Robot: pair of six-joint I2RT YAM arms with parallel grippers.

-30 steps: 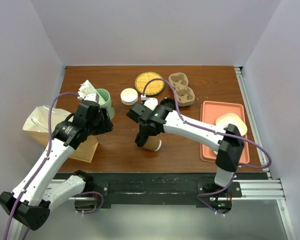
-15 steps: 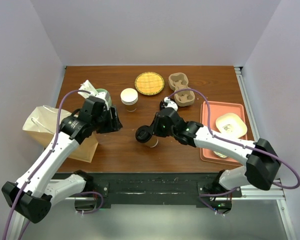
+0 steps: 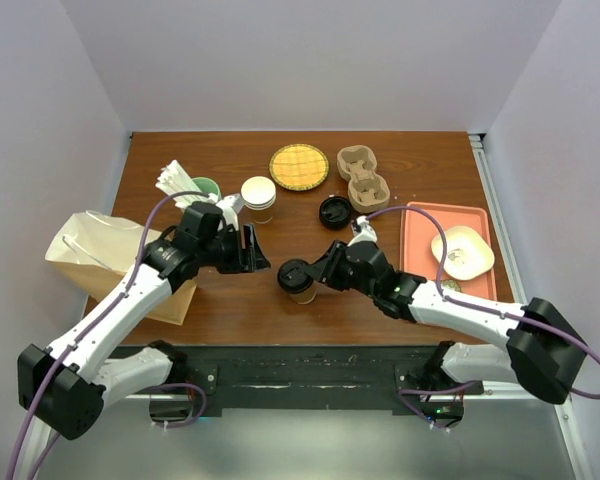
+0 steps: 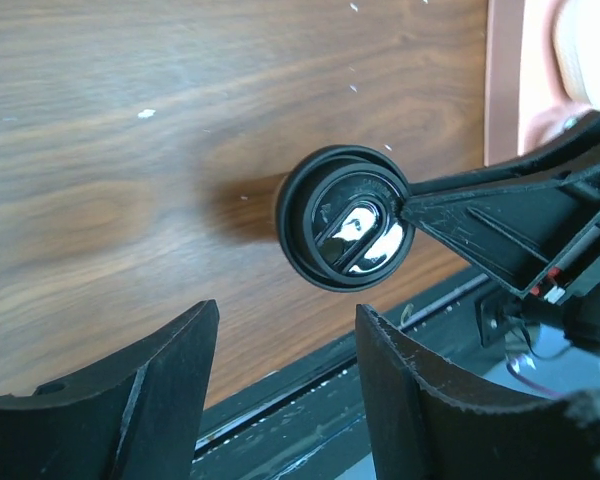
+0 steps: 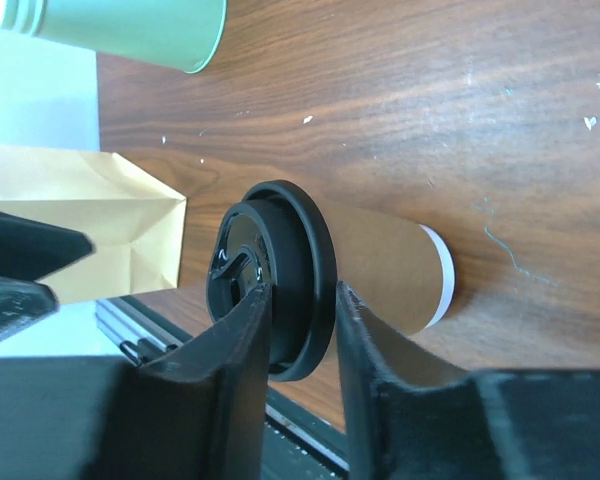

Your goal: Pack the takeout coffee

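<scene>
We see the takeout coffee (image 3: 297, 277), a small brown kraft-paper cup with a black plastic lid, upright near the front middle of the dark wooden table (image 3: 290, 225). The right gripper (image 3: 315, 277) reaches it from the right. In its wrist view the two black fingers (image 5: 235, 345) sit on either side of the lid's rim, so we read it as pinching the cup at the lid. We cannot tell whether the cup's pale base rests on the wood or hangs just above it. The left gripper (image 3: 252, 250) hovers just to the cup's left with its jaws spread and nothing between them. Its camera looks down on the glossy lid (image 4: 345, 225), with one right finger touching the lid's edge. Only bare wood lies between the left gripper and the cup. A crumpled tan paper bag (image 3: 80, 255) lies on its side at the left edge, and the left arm crosses over its right end. Behind the left gripper stand a pale green cup (image 3: 205, 188) holding white sticks (image 3: 175, 178) and a short stack of white-topped paper cups (image 3: 258, 195). Further back are a round yellow woven disc (image 3: 298, 166) and a moulded pulp cup carrier (image 3: 363, 178). A loose black round lid (image 3: 334, 211) lies behind the right gripper. A salmon-pink tray (image 3: 420, 240) at the right carries a cream bowl (image 3: 462, 250).
</scene>
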